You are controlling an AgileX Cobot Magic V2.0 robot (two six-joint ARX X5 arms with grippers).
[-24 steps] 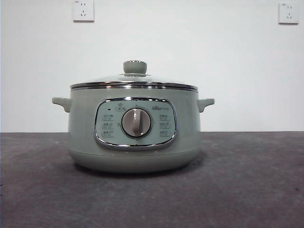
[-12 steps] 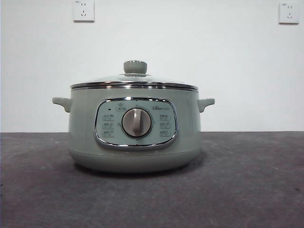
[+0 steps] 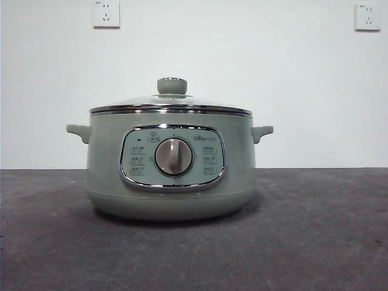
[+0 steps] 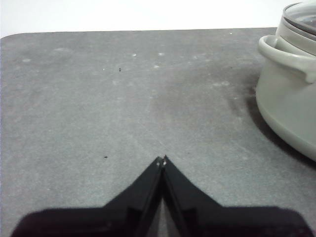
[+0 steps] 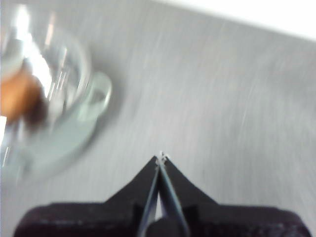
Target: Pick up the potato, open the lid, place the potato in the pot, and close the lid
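Observation:
The pale green pot [image 3: 170, 176] stands in the middle of the grey table with the glass lid [image 3: 171, 104] resting on it, its knob [image 3: 172, 85] on top. In the blurred right wrist view the orange-brown potato [image 5: 17, 96] shows through the lid, inside the pot [image 5: 64, 133]. My right gripper [image 5: 161, 157] is shut and empty over bare table, off to the side of the pot's handle [image 5: 98, 96]. My left gripper [image 4: 163, 159] is shut and empty above the table, apart from the pot [image 4: 286, 98]. Neither arm shows in the front view.
The grey tabletop [image 3: 315, 230] stretches around the pot on all sides. A white wall stands behind it, with two sockets [image 3: 106, 13] high up. The table's far edge [image 4: 123, 32] shows in the left wrist view.

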